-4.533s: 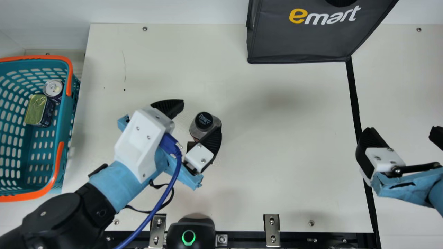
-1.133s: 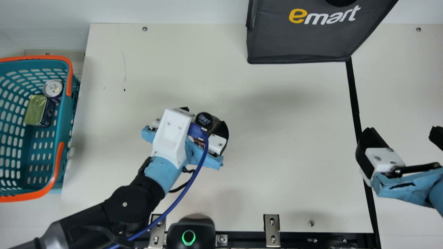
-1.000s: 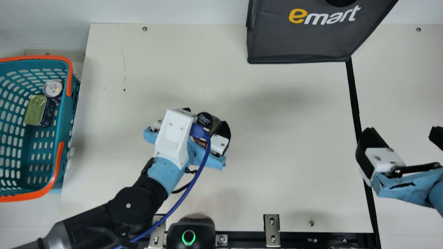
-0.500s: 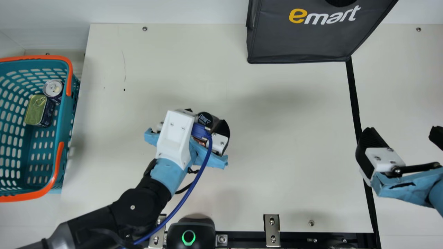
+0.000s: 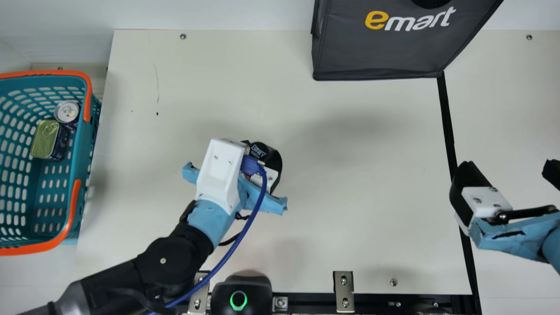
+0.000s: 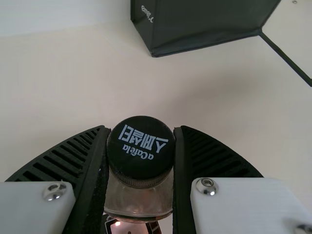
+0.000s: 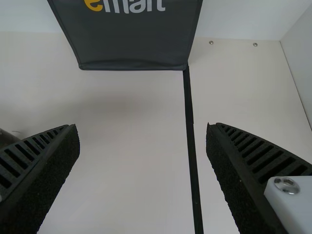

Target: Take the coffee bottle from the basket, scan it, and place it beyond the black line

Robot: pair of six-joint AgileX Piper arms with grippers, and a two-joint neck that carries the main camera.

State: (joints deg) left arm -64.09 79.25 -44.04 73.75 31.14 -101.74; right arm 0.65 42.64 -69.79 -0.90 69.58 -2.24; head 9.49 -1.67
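In the main view my left gripper (image 5: 261,158) is at the black-capped coffee bottle (image 5: 258,150), left of the table's middle, and partly covers it. The left wrist view has the upright bottle (image 6: 140,156) between the two fingers of my left gripper (image 6: 140,146), both pads against its sides. My right gripper (image 5: 509,168) stands open at the right, around the black line (image 5: 447,118). Nothing is between the fingers of the right gripper (image 7: 142,141) in its wrist view, where the black line (image 7: 189,122) runs below.
The teal basket (image 5: 83,175) at the far left holds a round can (image 5: 67,112) and a flat tin (image 5: 45,139). A dark bag (image 5: 376,52) stands at the back. The scanner (image 5: 241,293) with a green ring is at the front edge.
My left gripper has moved right and toward the bottle, and its fingers have closed on it over the last half second. The right arm has kept still.
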